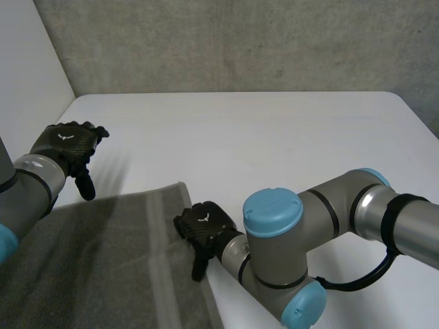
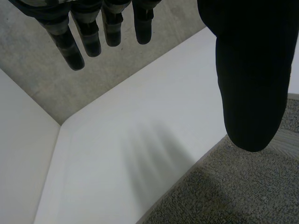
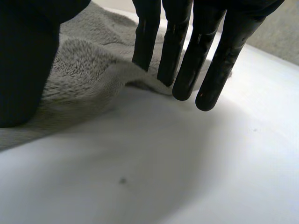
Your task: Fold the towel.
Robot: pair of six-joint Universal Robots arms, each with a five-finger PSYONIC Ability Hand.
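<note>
Grey towel [image 1: 103, 260] at right hand [image 1: 206, 226]

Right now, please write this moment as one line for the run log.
towel: spread on table | left hand: open, over far edge | right hand: open, at right edge, edge slightly raised

We can read no words, numbers or brand names on anything here. The nearest thing to a sign is a small white emblem [image 1: 66, 135] on the back of the left robot hand [image 1: 63, 147], and a second emblem [image 1: 204, 218] of the same kind on the back of the right robot hand [image 1: 209, 232]. Both are spread, wing-like shapes, and we make out no letters in either.
</note>
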